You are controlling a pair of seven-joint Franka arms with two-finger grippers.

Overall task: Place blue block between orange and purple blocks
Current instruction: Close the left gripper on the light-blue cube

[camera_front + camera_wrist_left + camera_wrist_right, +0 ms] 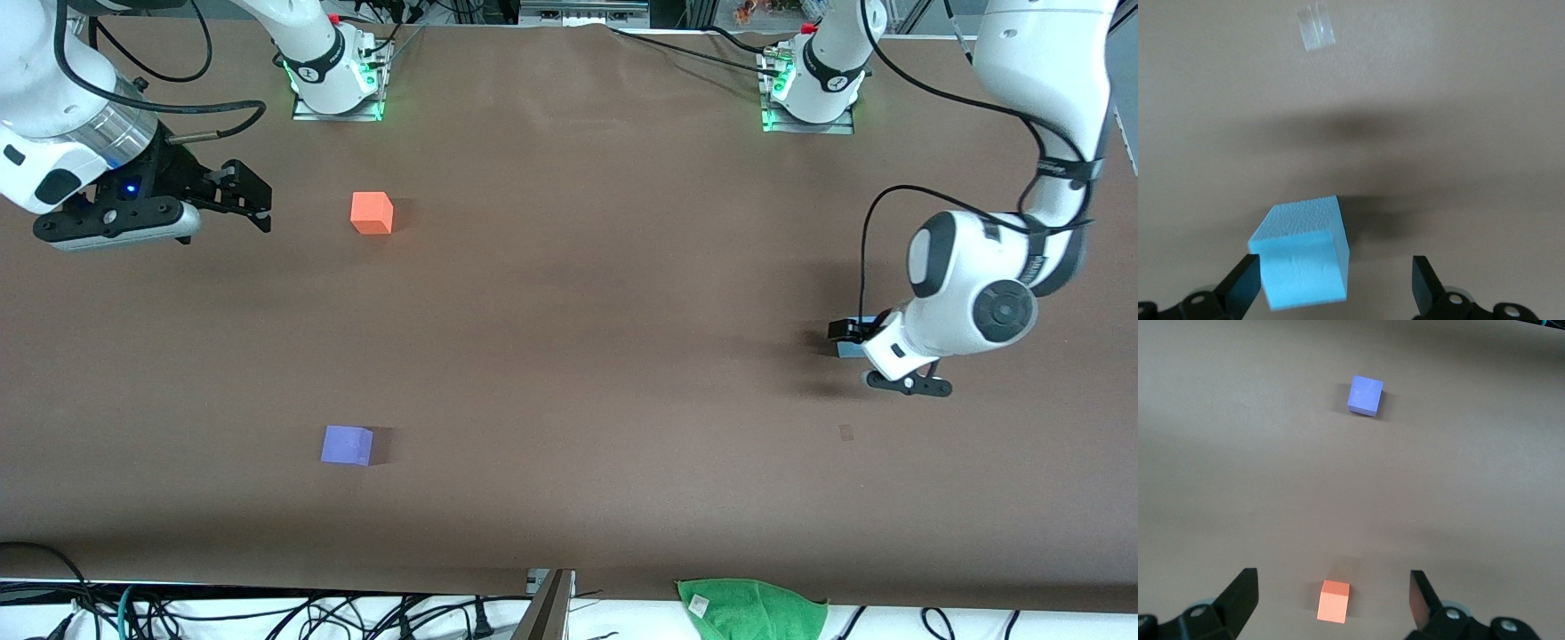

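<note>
I saw the left gripper [1335, 283] spread wide above the blue block [1305, 250], no finger touching; the right gripper [1331, 600] waited, fingers wide apart and empty.

We are seeing a sky-blue block [1305, 257], a bright orange block [372, 213] and a violet-purple block [347, 444] on a plain brown desk [587, 311]. We are noting black fingers [1241, 287] on both grippers and a green cloth [751, 609].

Right gripper [1331, 600] hangs open over the table, orange block [1333, 601] between its fingers' line, purple block [1365, 395] apart.
</note>
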